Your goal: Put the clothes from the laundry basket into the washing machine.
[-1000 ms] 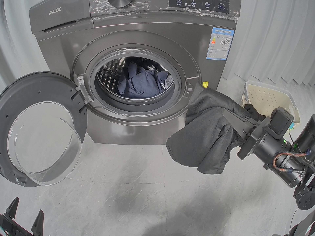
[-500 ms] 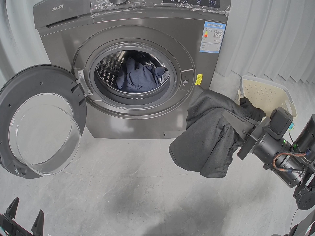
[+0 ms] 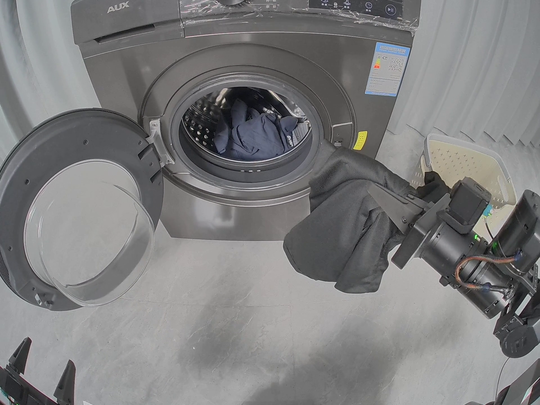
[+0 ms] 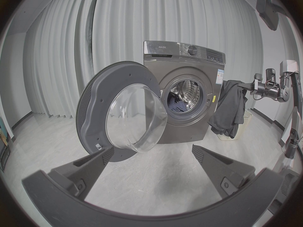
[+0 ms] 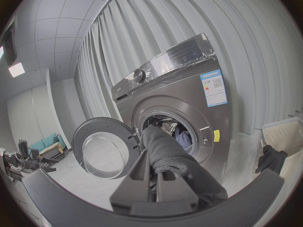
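The dark grey garment hangs in the air just right of the washing machine's port, clamped in the right hand. Blue clothes already lie in the drum, and this piece and the black one still in the basket are left to go in. The laundry basket stands behind it, and the left hand waits low, fingers spread and holding nothing.

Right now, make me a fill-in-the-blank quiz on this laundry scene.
1. The washing machine door is ____.
2. The dark grey garment hangs from the ____ gripper.
3. The drum holds ____ clothes.
Missing words: open, right, blue.
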### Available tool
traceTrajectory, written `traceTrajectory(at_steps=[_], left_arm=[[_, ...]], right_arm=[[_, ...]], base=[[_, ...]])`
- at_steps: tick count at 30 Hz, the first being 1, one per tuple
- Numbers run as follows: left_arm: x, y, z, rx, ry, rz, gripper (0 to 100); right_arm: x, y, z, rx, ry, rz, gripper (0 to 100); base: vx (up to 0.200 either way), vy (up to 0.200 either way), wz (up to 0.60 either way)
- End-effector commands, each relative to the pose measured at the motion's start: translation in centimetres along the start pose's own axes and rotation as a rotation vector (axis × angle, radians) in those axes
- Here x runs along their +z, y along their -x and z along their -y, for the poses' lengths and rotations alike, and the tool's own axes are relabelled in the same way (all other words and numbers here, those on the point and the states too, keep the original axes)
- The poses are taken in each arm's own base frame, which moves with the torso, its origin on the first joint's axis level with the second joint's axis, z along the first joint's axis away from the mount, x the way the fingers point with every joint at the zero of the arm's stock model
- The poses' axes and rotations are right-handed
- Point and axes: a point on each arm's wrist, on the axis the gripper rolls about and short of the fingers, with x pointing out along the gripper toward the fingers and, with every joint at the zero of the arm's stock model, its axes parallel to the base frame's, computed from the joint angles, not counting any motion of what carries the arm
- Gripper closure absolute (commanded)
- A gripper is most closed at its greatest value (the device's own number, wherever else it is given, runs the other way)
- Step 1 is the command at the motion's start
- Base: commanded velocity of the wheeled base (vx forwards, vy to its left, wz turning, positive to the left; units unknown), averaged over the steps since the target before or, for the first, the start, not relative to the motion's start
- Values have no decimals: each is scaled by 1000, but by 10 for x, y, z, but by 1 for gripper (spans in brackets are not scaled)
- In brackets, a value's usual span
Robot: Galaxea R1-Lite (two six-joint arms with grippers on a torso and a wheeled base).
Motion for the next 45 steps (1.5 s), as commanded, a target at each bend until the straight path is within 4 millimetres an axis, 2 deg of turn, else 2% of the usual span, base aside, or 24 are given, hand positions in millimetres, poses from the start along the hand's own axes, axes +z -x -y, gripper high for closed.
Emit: traceTrajectory(at_steps=[1,13,22,32,36,40,41,42,44,45], left_arm=[[-3,1,0,-1,3,8,0],[-3,1,0,-4,-1,8,0],[-3,1,0,-7,1,8,0],[-3,0,1,-38,-52,27,0],[-2,0,1,-38,-52,30,0],[-1,0,1,-38,-45,44,0],[10,3,1,-34,-20,94,0],[31,9,1,-35,14,184,0],[88,27,2,-77,69,348,0],[101,27,2,-105,67,342,0]], right_arm=[[-6,-12,-4,10,-2,-9,100],[-13,-15,-5,16,-2,-29,100],[-27,-24,-13,41,-7,-66,100],[-26,-52,-29,68,-32,4,100],[-28,-70,-44,74,-85,39,100],[-26,-80,-54,79,-119,89,100],[-24,-81,-56,85,-122,97,100],[-21,-83,-57,87,-124,107,100],[-18,-87,-58,87,-126,121,100],[-17,-89,-58,86,-127,126,100]], base=[[0,0,0],[0,0,0],[0,0,0],[0,0,0],[0,0,0],[0,0,0],[0,0,0],[0,0,0],[0,0,0],[0,0,0]])
